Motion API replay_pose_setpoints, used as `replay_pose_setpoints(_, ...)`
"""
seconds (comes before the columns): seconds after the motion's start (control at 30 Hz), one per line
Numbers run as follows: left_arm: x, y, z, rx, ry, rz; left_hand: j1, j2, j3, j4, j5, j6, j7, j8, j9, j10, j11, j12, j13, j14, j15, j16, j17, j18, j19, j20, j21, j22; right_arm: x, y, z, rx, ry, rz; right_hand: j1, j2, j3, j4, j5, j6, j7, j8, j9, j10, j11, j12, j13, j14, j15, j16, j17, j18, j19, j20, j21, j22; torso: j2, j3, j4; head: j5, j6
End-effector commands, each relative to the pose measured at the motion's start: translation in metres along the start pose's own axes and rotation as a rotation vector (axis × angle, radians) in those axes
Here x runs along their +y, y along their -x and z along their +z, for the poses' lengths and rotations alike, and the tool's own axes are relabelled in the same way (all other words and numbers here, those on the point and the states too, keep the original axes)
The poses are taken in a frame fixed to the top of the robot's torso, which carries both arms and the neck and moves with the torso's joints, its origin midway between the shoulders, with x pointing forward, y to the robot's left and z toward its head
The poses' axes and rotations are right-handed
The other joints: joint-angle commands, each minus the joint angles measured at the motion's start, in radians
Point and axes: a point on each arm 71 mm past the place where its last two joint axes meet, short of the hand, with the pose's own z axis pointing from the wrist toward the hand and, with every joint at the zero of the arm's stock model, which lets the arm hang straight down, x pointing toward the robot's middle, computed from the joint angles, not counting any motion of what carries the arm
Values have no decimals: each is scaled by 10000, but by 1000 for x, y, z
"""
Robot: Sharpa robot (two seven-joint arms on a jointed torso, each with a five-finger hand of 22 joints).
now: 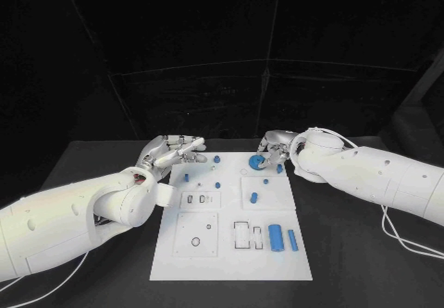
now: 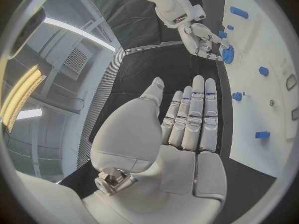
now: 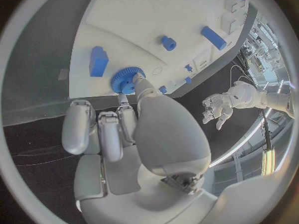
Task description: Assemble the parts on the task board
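Your right hand (image 1: 274, 146) sits at the far right corner of the task board (image 1: 231, 269), its fingers bent down onto the blue gear (image 1: 255, 163). In the right wrist view the fingertips (image 3: 138, 82) touch the gear's toothed rim, and the gear (image 3: 126, 79) lies flat on the white plate close to the board's far edge. You appear to be pinching it there, probably to lift it or turn it onto its seat, but whether the grip is fully closed around the rim I cannot tell; it may be only a touch from above.

Your left hand (image 1: 172, 151) hangs beyond the board's far left corner, over the black table (image 1: 360, 256), with its fingers straight, side by side and holding nothing. It looks parked there to leave the working corner free.

The remaining parts are laid out for later steps: a small blue block (image 3: 97, 61) just beside the gear, small blue pegs (image 1: 215, 158) across the far half, and a blue cylinder (image 1: 276, 238) with a thinner blue bar (image 1: 292, 240) lying side by side on the near right, well apart from both hands.
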Motion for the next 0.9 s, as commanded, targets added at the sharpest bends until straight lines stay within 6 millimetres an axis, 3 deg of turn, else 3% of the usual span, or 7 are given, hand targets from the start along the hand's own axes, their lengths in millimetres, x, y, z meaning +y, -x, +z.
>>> replay_pose_setpoints(0.03, -2, -2, 0, 183, -62, -22, 2, 117, -11, -45, -6, -34, 62, -68, -14, 35, 24, -42, -14, -15, 52, -5, 11, 55, 73, 13, 7, -10, 3, 1, 1, -306, -4, -447, -36, 203, 96, -25, 83, 310, -17, 153, 51, 140, -11, 117, 689, 889, -33, 38, 1949, -206, 61, -22, 69, 47, -3, -5, 4, 29, -19)
replay_pose_setpoints(0.37, -2, -4, -1, 307, -14, -76, 8, 121, -8, -54, -6, -34, 60, -71, -13, 38, 23, -47, -13, -19, 52, -9, 16, 55, 73, 13, 3, -13, 5, 2, 1, -672, -166, -1172, -185, 201, 122, 8, 45, 618, -92, 257, 47, 219, -72, 189, 789, 891, -75, 42, 1959, -222, 96, -57, 126, 142, -7, 6, -21, 34, -48)
replay_pose_setpoints(0.7, -1, -6, -1, 444, 42, -132, 29, 147, 7, -77, -3, -38, 56, -81, -12, 38, 21, -64, -13, -29, 52, -20, 30, 57, 70, 14, -6, -22, 14, 3, -2, -1342, 4, -1422, 119, 464, 658, -241, -162, 1072, -268, 351, 23, 388, -236, 340, 993, 895, -224, 49, 1977, -256, 178, -189, 231, 332, -6, 14, -9, 54, -44)
replay_pose_setpoints(0.9, -1, -4, -1, 417, 67, -119, 41, 162, 17, -89, -1, -44, 55, -88, -13, 33, 22, -74, -14, -33, 52, -24, 36, 57, 69, 15, -10, -26, 27, 7, -8, -2157, 423, -1153, -68, 371, 791, -210, -72, 1085, -255, 269, -30, 416, -234, 352, 1027, 899, -228, 54, 1990, -277, 219, -213, 280, 423, -7, 17, -21, 94, -25)
